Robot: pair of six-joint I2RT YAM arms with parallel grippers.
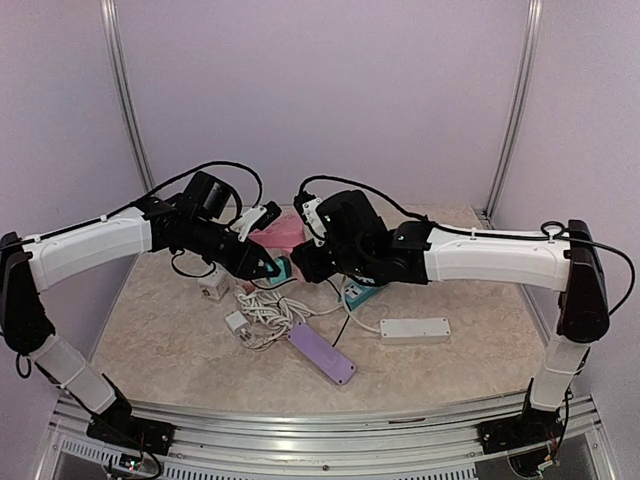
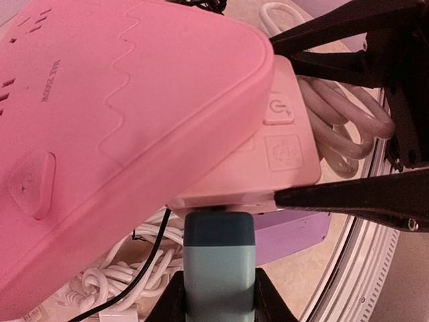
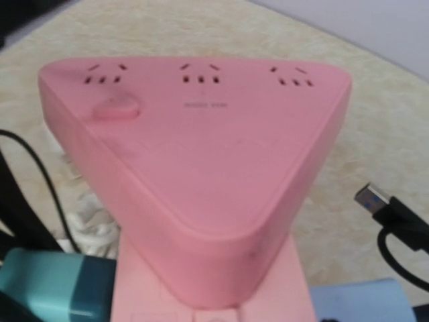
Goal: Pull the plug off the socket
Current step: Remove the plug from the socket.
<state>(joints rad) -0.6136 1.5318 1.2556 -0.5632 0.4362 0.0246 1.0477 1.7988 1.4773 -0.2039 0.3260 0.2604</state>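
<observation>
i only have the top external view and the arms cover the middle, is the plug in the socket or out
Observer: In. From the left wrist view, the top of the teal plug meets the underside of the pink socket, with no prongs showing.
Operator: does the left one actually have it
Observer: Yes. The left end effector is shut on the plug, with a dark finger pressed against each side.

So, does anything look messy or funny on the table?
Yes. White cables lie in a messy tangle mid-table, beside the purple power strip. Near the pink socket block, a black USB lead has its end plugged into nothing.
</observation>
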